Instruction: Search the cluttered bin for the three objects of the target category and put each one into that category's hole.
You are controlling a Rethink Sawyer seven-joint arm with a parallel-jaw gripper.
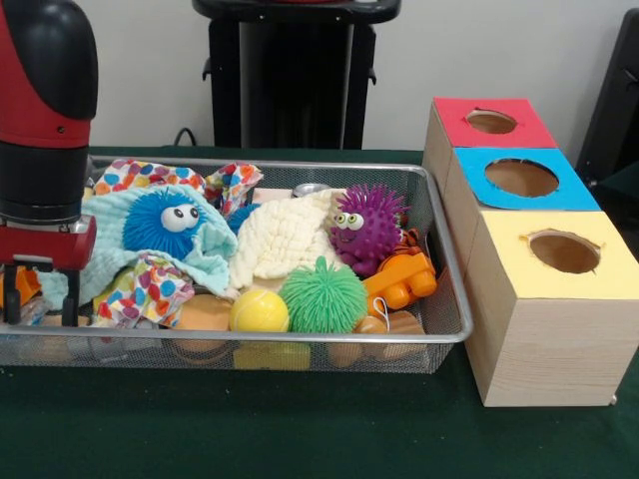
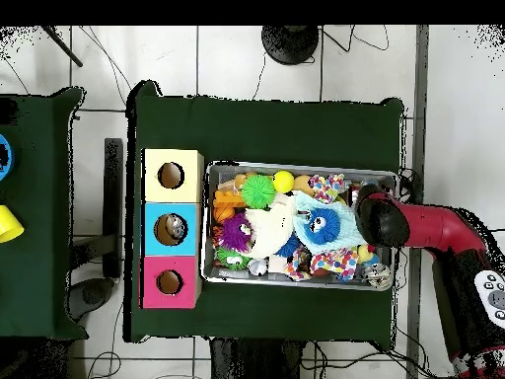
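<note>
Three spiky rubber balls lie in the wire bin (image 1: 454, 299): blue ball (image 1: 165, 224) with eyes on a pale cloth (image 1: 215, 261), purple ball (image 1: 366, 228) with eyes near the boxes, green ball (image 1: 321, 295) beside a yellow ball (image 1: 259, 311); an orange toy (image 1: 401, 281) touches the green one. Gripper (image 1: 40, 299) low at the bin's end, fingers apart, nothing held; overhead alone shows something inside the blue box's hole (image 2: 170, 230).

Wire bin (image 1: 451, 261) crammed w/ toys & cloths; 3 boxes beside it, holes yellow (image 1: 564, 250), blue (image 1: 521, 178), red (image 1: 490, 122).

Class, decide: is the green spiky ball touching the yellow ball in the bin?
Touching. In the front view the green spiky ball has its soft spikes pressed against the yellow ball, with no gap between them.
</note>
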